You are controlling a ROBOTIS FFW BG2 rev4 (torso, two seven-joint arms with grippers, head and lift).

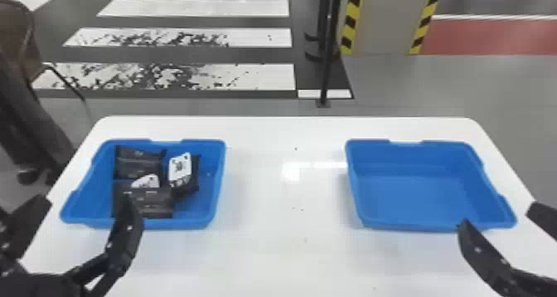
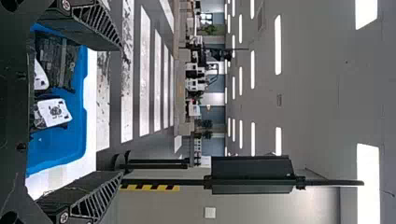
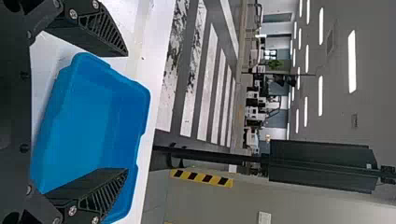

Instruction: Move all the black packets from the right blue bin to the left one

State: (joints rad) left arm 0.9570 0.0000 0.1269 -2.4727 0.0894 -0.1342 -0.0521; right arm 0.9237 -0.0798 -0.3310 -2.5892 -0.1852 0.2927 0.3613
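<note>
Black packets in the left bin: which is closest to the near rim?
The front packet, partly covered by the left gripper in the head view; the others lie farther back.

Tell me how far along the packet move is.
It looks finished. Done: the black packets lie together in the left blue bin. In hand: nothing; both the left gripper and the right gripper are open and empty. Left to do: apparently no transfers, as the right blue bin is empty.
</note>
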